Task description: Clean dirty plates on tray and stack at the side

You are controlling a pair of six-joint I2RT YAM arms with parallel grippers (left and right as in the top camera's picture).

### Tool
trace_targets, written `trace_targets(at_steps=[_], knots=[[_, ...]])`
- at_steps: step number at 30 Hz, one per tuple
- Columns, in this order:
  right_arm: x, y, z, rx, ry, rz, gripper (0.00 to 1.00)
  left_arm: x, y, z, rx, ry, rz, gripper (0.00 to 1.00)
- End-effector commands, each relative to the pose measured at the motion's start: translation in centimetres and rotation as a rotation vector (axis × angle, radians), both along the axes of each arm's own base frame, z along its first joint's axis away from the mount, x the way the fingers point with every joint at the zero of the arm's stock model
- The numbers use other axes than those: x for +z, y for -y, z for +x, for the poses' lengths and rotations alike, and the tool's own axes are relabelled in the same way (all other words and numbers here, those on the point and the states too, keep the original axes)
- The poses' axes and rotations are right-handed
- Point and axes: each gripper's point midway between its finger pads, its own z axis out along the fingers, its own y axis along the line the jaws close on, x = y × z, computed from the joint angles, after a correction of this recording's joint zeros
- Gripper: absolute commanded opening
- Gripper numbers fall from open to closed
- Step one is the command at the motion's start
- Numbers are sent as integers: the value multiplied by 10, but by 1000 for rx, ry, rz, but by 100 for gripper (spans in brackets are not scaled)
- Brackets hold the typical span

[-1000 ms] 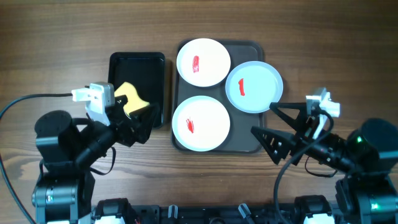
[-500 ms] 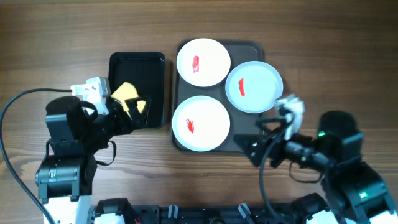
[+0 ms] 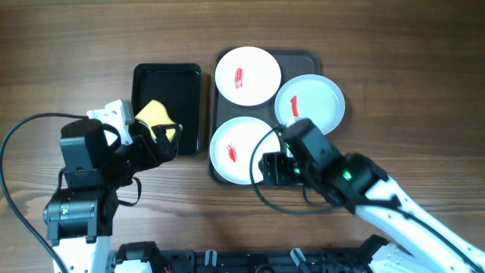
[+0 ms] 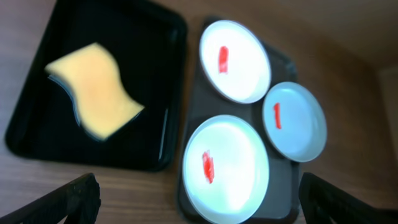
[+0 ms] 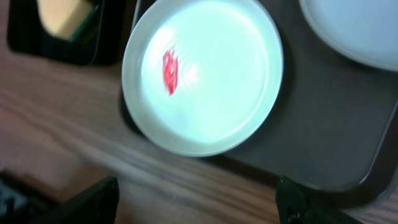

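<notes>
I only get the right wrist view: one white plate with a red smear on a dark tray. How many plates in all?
Observer: Three on the large dark grey-brown rectangular tray: your near round white plate, a far round white plate, and a round pale blue plate.
Operator: Are the other two dirty?
Observer: Yes, each bears a red smear.
Operator: And the left gripper?
Observer: The left gripper hovers, jaws open, over the near end of the glossy black tub, where a yellow sponge lies.
</notes>
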Motion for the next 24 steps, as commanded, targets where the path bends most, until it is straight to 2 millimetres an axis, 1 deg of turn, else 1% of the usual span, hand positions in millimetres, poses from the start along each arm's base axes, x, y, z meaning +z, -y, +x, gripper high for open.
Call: trace_targets(at_steps=[1,3,6,8,11,13,14,16,17,18,19,22,24], knots=[[26,2,31,-70,73,8,81,-13,-24,-1,161,-91,46,100],[26,5,37,-87,65,19,81,-27,-29,0,209,-163,39,100],[25,11,39,-105,39,32,81,-48,-24,6,215,-253,32,100],[24,13,40,-113,31,34,81,-66,-22,13,226,-315,61,100],[23,13,39,-111,26,34,81,-87,-21,28,232,-353,138,100],[23,12,37,-104,17,43,81,-99,-24,38,280,-368,178,97],[23,12,36,-104,15,42,80,-109,-32,44,370,-388,202,94],[23,12,36,-104,15,42,81,-118,-37,51,450,-398,193,88],[23,12,36,-104,15,42,81,-122,-37,57,466,-396,183,79],[23,12,37,-105,16,42,81,-127,-36,67,480,-382,168,70],[23,12,37,-104,16,43,81,-129,-36,72,486,-373,161,68],[23,12,37,-104,16,43,81,-133,-36,85,493,-356,154,69],[23,12,37,-104,16,43,82,-133,-39,89,502,-385,159,69]])
